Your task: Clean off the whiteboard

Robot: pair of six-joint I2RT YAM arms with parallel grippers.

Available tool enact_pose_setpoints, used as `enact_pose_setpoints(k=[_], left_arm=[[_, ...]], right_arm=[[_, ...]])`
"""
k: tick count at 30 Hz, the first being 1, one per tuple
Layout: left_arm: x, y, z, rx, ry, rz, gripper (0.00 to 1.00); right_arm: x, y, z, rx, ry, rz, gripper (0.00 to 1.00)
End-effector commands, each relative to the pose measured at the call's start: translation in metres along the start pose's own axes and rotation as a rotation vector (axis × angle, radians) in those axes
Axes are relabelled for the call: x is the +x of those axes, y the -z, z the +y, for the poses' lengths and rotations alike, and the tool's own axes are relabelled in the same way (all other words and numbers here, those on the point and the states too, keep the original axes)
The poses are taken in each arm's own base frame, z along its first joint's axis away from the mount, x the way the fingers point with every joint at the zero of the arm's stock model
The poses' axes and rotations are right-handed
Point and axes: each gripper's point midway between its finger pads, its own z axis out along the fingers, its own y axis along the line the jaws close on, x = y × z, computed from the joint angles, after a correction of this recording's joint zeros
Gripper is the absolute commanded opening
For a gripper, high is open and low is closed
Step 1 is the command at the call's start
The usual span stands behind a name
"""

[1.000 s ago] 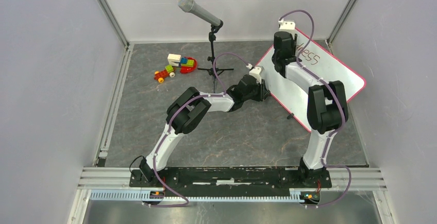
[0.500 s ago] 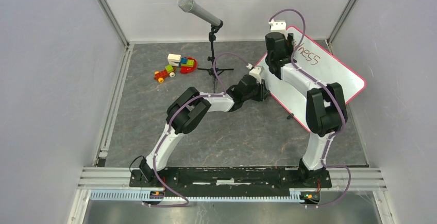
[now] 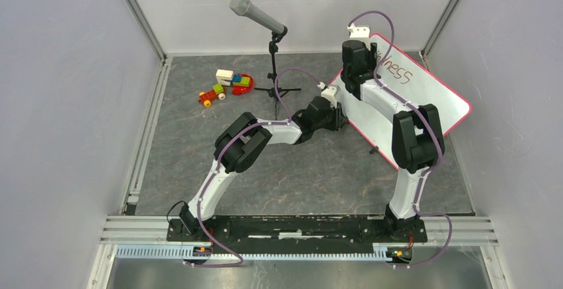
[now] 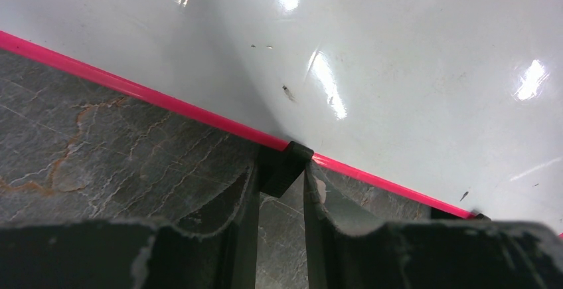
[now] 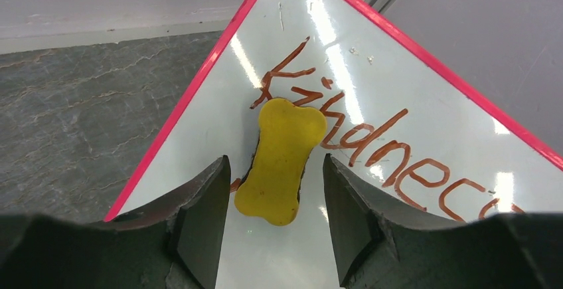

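Observation:
The whiteboard (image 3: pixel 425 103) lies at the back right, white with a pink frame and red writing (image 5: pixel 372 144) that reads like "Kindness". A yellow bone-shaped eraser (image 5: pixel 282 159) lies on the board over the start of the word. My right gripper (image 5: pixel 275 164) is open, a finger on each side of the eraser without touching it; in the top view it (image 3: pixel 357 63) hangs over the board's far corner and hides the eraser. My left gripper (image 4: pixel 280 177) is shut on a black foot clip (image 4: pixel 284 164) on the board's left edge, as the top view (image 3: pixel 340 111) also shows.
A microphone (image 3: pixel 255 13) on a black tripod stand (image 3: pixel 275 90) stands just left of the board. A heap of coloured toy blocks (image 3: pixel 227 84) lies at the back left. Grey walls close in on both sides and behind.
My right gripper has moved slightly left over the board's far corner, uncovering more of the red writing. The left arm and the board have not moved.

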Motion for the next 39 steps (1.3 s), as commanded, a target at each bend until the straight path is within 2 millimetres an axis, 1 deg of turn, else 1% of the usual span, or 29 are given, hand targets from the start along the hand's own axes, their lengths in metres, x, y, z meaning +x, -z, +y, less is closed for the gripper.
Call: enact_pose_setpoints(k=[1,4,16,23,26,28,31,33,36,39], left_arm=[[0.012,-0.007,0.015,-0.054,0.010,0.019,0.02],[0.012,-0.007,0.015,-0.054,0.012,0.018,0.02],[0.012,-0.007,0.015,-0.058,0.013,0.020,0.02],[0.012,-0.007,0.015,-0.058,0.012,0.021,0.02],[0.012,-0.007,0.015,-0.058,0.013,0.020,0.02],[0.012,-0.007,0.015,-0.059,0.013,0.019,0.02],[0.011,-0.007,0.015,-0.060,0.010,0.018,0.02],[0.011,-0.007,0.015,-0.059,0.009,0.019,0.02],[0.012,-0.007,0.015,-0.061,0.007,0.020,0.02],[0.011,-0.007,0.015,-0.061,0.004,0.019,0.02]], right_arm=[[-0.011,-0.006,-0.001,0.045,-0.081,-0.019,0.58],[-0.008,-0.005,-0.006,0.080,-0.116,-0.019,0.58],[-0.001,-0.012,0.001,0.088,-0.128,-0.013,0.55],[0.005,-0.016,0.006,0.083,-0.107,0.003,0.40],[0.012,-0.015,0.008,0.068,-0.095,0.017,0.37],[0.021,-0.013,0.012,0.056,-0.089,0.026,0.37],[0.036,-0.010,0.026,0.012,-0.058,0.051,0.36],[0.042,-0.005,0.037,-0.023,-0.042,0.060,0.36],[0.047,0.003,0.057,-0.089,-0.029,0.058,0.36],[0.051,0.002,0.070,-0.109,0.000,0.065,0.36]])
